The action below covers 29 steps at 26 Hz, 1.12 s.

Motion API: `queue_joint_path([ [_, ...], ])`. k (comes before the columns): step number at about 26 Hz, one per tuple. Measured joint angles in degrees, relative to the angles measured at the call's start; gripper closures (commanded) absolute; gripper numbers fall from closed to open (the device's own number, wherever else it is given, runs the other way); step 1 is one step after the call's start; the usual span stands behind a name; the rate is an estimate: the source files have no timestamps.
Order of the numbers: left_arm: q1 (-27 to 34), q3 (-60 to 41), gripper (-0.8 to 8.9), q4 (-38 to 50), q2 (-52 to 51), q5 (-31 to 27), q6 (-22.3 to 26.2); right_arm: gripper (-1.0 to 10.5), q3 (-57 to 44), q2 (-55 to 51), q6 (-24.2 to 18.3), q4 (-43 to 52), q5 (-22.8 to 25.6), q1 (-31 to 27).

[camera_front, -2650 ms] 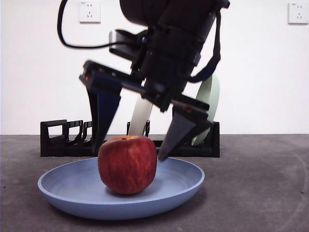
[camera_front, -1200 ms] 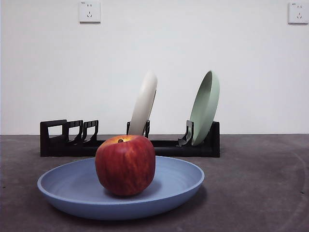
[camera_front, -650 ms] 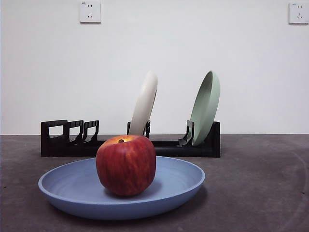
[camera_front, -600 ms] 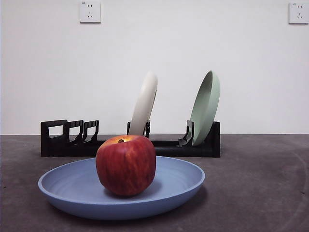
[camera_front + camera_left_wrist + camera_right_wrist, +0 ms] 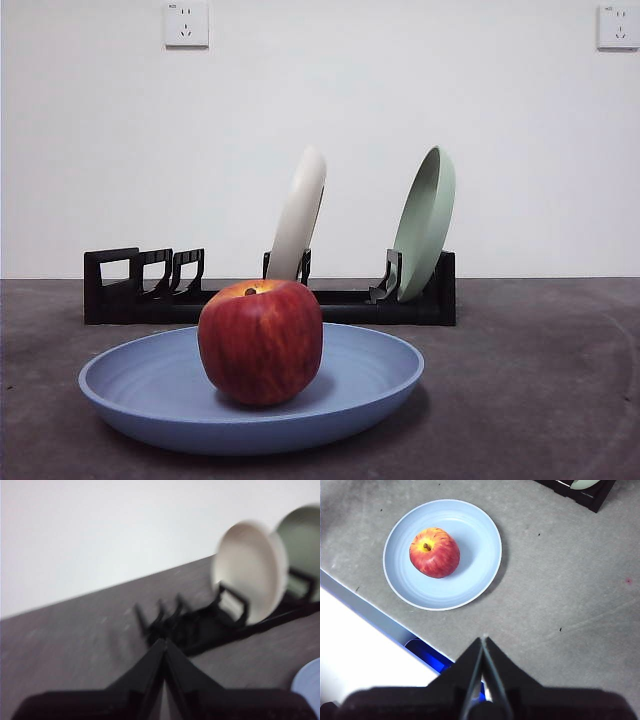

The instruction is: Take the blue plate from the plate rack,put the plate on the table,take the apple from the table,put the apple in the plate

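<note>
The red apple [image 5: 261, 341] [image 5: 434, 552] rests inside the blue plate [image 5: 360, 385] [image 5: 475, 565], which lies flat on the dark grey table [image 5: 540, 400] in front of the black plate rack [image 5: 130, 290] [image 5: 200, 627]. No gripper shows in the front view. My right gripper [image 5: 483, 642] hovers high above the table, well off to one side of the plate, its jaws shut and empty. My left gripper [image 5: 162, 645] is also shut and empty, raised near the rack's vacant slots; a sliver of the plate [image 5: 307, 687] shows at that picture's edge.
A cream-white plate [image 5: 300, 215] [image 5: 250, 570] and a pale green plate [image 5: 425, 220] [image 5: 300, 530] stand upright in the rack. The table's edge with a white and blue strip [image 5: 365, 612] runs near the blue plate in the right wrist view.
The arm that stood open around the apple 2.2 s ago has lifted out of the front view. The apple stays in the plate, unmoved over the last second.
</note>
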Motion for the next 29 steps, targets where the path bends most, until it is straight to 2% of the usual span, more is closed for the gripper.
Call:
queue_joint_path([
  [3, 0.9, -7.7, 8.17, 2.7, -5.8, -3.9, -3.1, 9.5, 0.0, 0.0, 0.0, 0.0, 0.0, 0.0],
  [7, 0.9, -12.7, 8.17, 4.3, -10.2, -9.2, -7.8, 9.5, 0.0, 0.0, 0.0, 0.0, 0.0, 0.0],
  [11, 0.9, -16.3, 8.17, 5.2, -13.0, -10.0, -11.2, 9.5, 0.0, 0.0, 0.0, 0.0, 0.0, 0.0],
  [14, 0.7, -18.5, 8.17, 4.6, -14.8, -10.1, -12.2, 9.5, 0.0, 0.0, 0.0, 0.0, 0.0, 0.0],
  [22, -0.3, -18.6, 8.17, -3.4, -18.3, -10.3, -12.3, 9.5, 0.0, 0.0, 0.0, 0.0, 0.0, 0.0],
  [29, -0.3, -18.6, 8.17, -3.0, -19.6, -10.2, -12.4, 9.5, 0.0, 0.0, 0.0, 0.0, 0.0, 0.0],
])
